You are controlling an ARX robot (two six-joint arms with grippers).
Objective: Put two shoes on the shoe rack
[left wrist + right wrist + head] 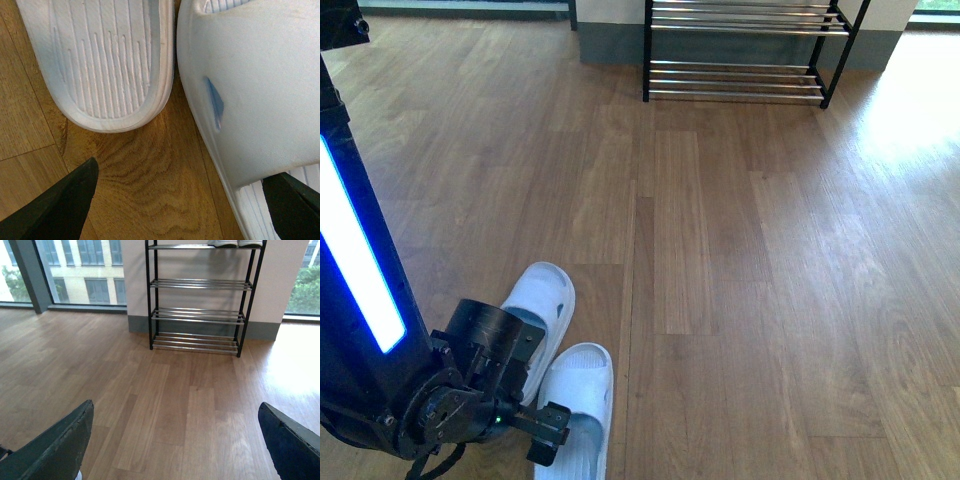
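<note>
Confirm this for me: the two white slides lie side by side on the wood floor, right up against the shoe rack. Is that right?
Not quite. The two white slides do lie side by side on the wood floor, but not against the shoe rack. The front view shows them close to the robot, with the rack far off across the room.

A bright indoor room, home or office unclear: plank floor [720,250], tall windows [80,270], shoe rack [197,315].
</note>
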